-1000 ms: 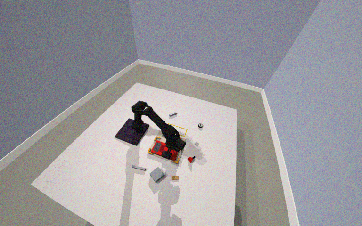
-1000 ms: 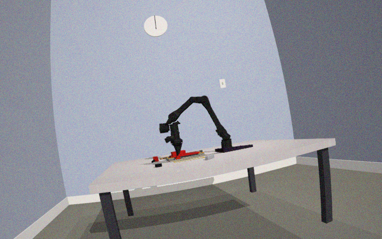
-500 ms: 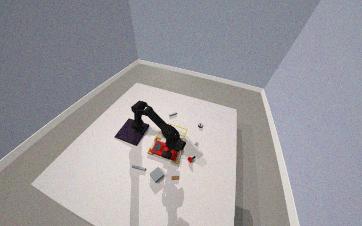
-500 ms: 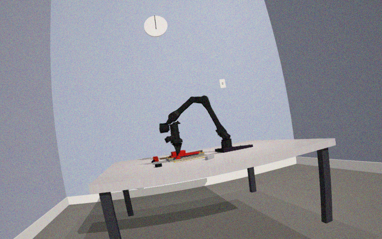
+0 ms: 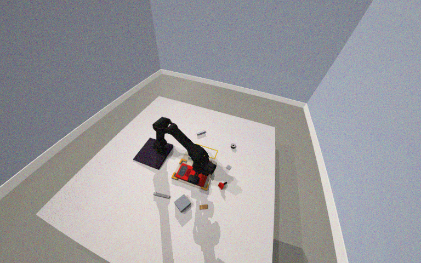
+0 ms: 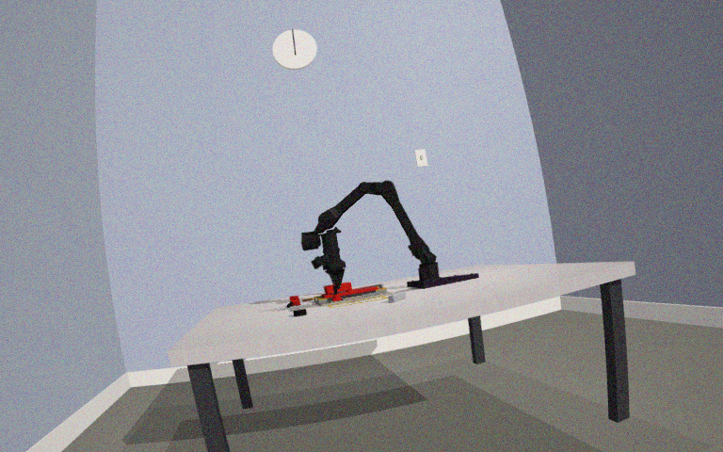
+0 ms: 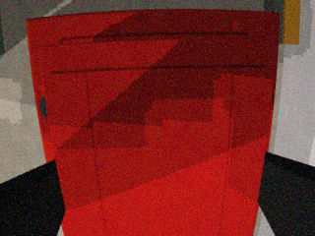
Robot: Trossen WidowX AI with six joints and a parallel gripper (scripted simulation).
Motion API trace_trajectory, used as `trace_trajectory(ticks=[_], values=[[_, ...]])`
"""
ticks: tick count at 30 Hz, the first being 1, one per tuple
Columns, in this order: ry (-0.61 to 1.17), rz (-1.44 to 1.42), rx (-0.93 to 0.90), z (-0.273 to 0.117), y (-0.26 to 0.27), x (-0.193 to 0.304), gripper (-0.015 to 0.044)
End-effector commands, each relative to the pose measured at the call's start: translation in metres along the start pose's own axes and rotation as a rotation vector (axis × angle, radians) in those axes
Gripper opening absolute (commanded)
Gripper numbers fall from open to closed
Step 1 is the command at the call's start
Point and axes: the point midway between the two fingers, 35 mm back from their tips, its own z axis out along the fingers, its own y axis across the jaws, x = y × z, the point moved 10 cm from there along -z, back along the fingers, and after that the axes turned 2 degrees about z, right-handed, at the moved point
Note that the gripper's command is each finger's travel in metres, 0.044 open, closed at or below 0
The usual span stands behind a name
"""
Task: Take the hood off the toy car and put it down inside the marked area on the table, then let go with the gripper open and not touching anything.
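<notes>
hood [image 7: 157, 138] sits on the car [image 5: 189, 174], which rests in a tray [image 5: 205, 187] with orange corner pieces, just in front of the arm's base plate [image 5: 148, 155]. gripper [image 6: 337, 283] is down on it, fingers closed against its two side edges, so the hood is clamped but looks not yet lifted: in the exterior view the fingertips are level with the red body, no gap visible under the part.

progress, as judged: grasp made, nothing beyond that. left to do: pull the hood free of the car, carry it to the zone [image 5: 212, 152], a yellow outline just behind the tray and partly hidden by the arm [image 5: 183, 139], set it down inside, spread the fingers and back off without touching anything.

materials and shapes:
- hood: flat red panel, roughly rectangular, slightly tapered in the wrist view, with two thin dark grooves running across its far end. matte, hard-looking surface. a diagonal shadow covers much of it.
- fingers: plain black, matte, seen as dark wedges at the bottom corners of the wrist view.
- car: blocky red body with dark grey and black patches.
- tray: pale flat base, orange brackets at corners.
- table [image 6: 533, 287]: smooth white top, dark square legs.
- loose bits scattered near the tray: grey slab [image 5: 182, 203], small tan block [image 5: 203, 206], small red piece [image 5: 221, 185], grey bar [image 5: 161, 195], small dark ring [image 5: 233, 146]. all well apart from the zone except none i can confirm inside it.
</notes>
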Motion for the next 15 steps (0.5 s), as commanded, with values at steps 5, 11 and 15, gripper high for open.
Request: trace_trajectory(ticks=[5, 11, 15], values=[[-0.008, 0.002, 0.002, -0.0077, -0.0004, -0.0011, 0.0], [-0.008, 0.002, 0.002, -0.0116, -0.0003, -0.0011, 0.0], [-0.008, 0.002, 0.002, -0.0143, -0.0003, -0.001, 0.0]])
